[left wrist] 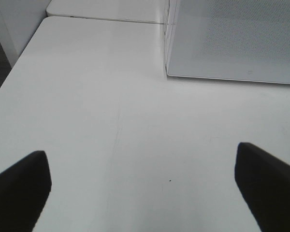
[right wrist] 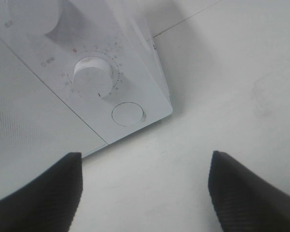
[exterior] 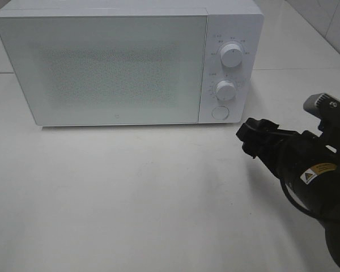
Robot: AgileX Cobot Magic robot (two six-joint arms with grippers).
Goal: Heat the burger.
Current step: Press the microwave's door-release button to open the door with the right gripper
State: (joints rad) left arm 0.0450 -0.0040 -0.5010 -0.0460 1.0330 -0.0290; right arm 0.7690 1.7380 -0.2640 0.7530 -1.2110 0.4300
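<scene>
Right now the microwave (exterior: 107, 68) stands at the back of the white worktop (exterior: 130, 192) with its door (exterior: 102, 34) closed. The burger shows in no view; whether it sits behind the door cannot be told. The right tool (right wrist: 145, 157) hangs over the worktop in front of the control panel, near the round button (right wrist: 128, 114) under the lower knob (right wrist: 92, 77), fingers spread and empty. The left tool (left wrist: 142, 166) is spread wide too, holding nothing, near the microwave's front corner.
</scene>
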